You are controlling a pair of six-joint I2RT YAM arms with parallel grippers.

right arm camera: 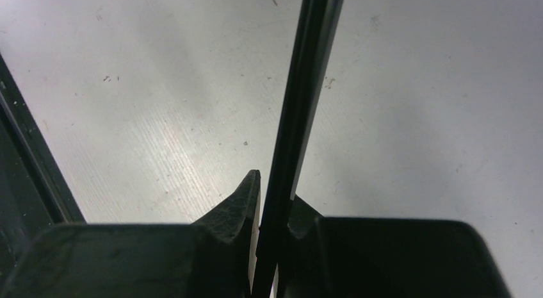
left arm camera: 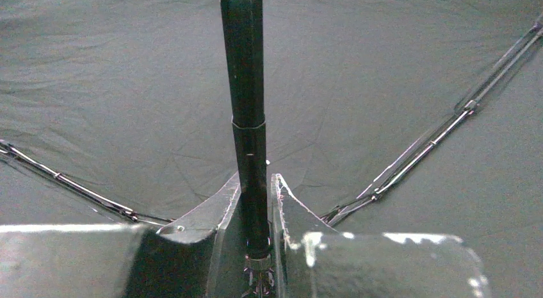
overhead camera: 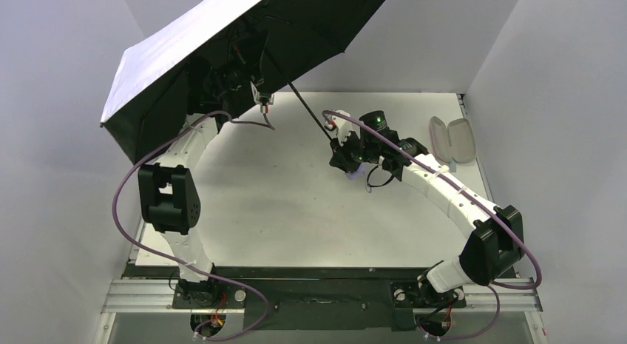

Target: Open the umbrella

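Both tools [left arm camera: 256, 202] [right arm camera: 275, 202] pinch the umbrella [overhead camera: 222, 41] shaft, slanting from canopy up-left down-right.

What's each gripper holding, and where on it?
Both hold the umbrella by its shaft: left gripper up near the open canopy, right gripper lower, near the handle end.

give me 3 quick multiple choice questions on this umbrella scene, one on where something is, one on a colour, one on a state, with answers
1. Where is the oval case?
A. far right of the table
B. under the canopy
C. in the left gripper

2. What colour is the underside of the umbrella?
A. red
B. black
C. yellow

3. What state is the canopy in?
A. folded and strapped
B. spread open
C. lying flat on the table

Answers: 1 A, it lies beyond the right arm. 2 B, both top and left wrist views show black fabric. 3 B, ribs extended, fabric taut.
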